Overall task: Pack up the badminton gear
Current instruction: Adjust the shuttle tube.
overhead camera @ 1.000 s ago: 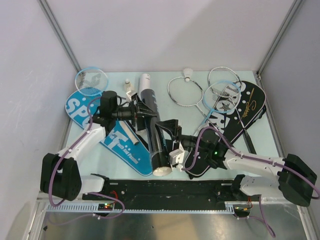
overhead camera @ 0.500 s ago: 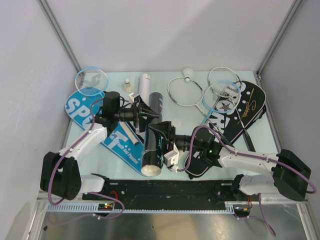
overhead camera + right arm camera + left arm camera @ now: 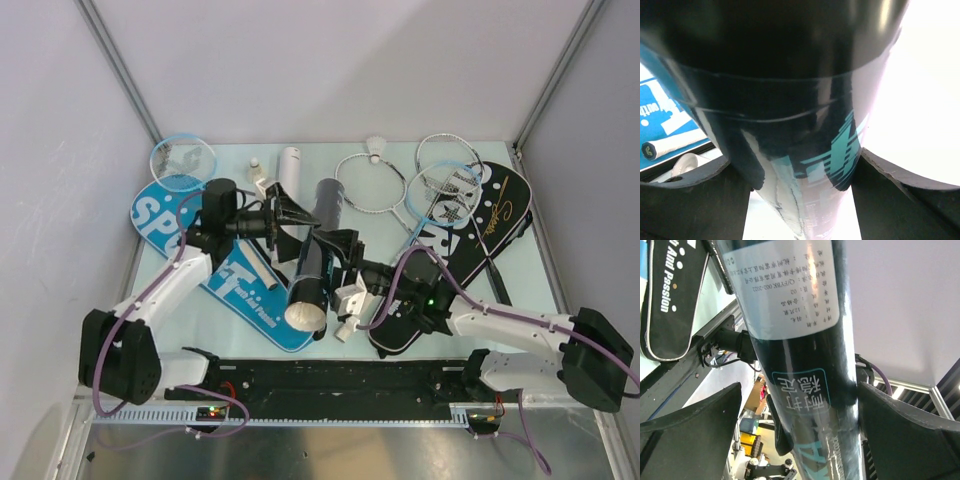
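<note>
A long black tube (image 3: 316, 250) with teal print is held off the table, tilted, its pale open end (image 3: 305, 316) toward me. My right gripper (image 3: 334, 256) is shut on its middle; in the right wrist view the tube (image 3: 790, 125) fills the space between both fingers (image 3: 900, 185). My left gripper (image 3: 288, 222) is open around the tube's far part; in the left wrist view the tube (image 3: 805, 390) touches the right finger (image 3: 910, 435), with a gap to the left one. A white tube (image 3: 289, 166) lies behind.
A blue SPORT cover (image 3: 215, 268) with a white handle (image 3: 254, 274) on it lies left. A black cover (image 3: 474, 232) lies right. Silver rackets (image 3: 370, 184) and a light blue racket (image 3: 440, 196) lie at the back, with a shuttlecock (image 3: 376, 148). Another light blue racket head (image 3: 182, 160) is at far left.
The black tube has risen a little more and swung, its far end moving right and its near end coming up. My right gripper moved with it; the left stayed at its far part.
</note>
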Robot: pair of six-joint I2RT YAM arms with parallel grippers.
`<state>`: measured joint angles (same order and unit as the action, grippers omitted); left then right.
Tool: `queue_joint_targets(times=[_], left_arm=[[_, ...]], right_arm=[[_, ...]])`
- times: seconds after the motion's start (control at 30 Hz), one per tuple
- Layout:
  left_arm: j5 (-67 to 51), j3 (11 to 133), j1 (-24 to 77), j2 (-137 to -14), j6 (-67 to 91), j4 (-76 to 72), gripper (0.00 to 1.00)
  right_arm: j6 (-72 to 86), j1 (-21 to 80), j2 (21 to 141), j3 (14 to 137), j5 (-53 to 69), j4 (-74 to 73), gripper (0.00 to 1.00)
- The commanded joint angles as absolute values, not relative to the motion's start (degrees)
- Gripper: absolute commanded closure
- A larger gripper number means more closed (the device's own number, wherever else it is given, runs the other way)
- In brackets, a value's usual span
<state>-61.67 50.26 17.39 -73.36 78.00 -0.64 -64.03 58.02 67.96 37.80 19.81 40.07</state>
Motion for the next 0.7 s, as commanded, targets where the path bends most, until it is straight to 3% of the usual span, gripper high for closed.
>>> queue_joint_targets(times=[0.0, 0.37, 0.67], left_arm=[[-61.6, 53.0, 16.8, -69.4, 76.4, -1.7, 0.0], [-54.7, 59.2, 4.2, -69.3, 58.5, 8.5, 0.02], [-26.4, 76.1, -4.3, -85.2, 37.9, 21.2, 0.06]], right_arm=[[-61.9, 56.9, 63.2, 39.6, 16.1, 43.0, 0.69], [-49.7, 51.8, 57.8, 39.6, 12.3, 38.3, 0.74], [-32.0, 48.4, 55.2, 39.6, 6.6, 36.4, 0.76]])
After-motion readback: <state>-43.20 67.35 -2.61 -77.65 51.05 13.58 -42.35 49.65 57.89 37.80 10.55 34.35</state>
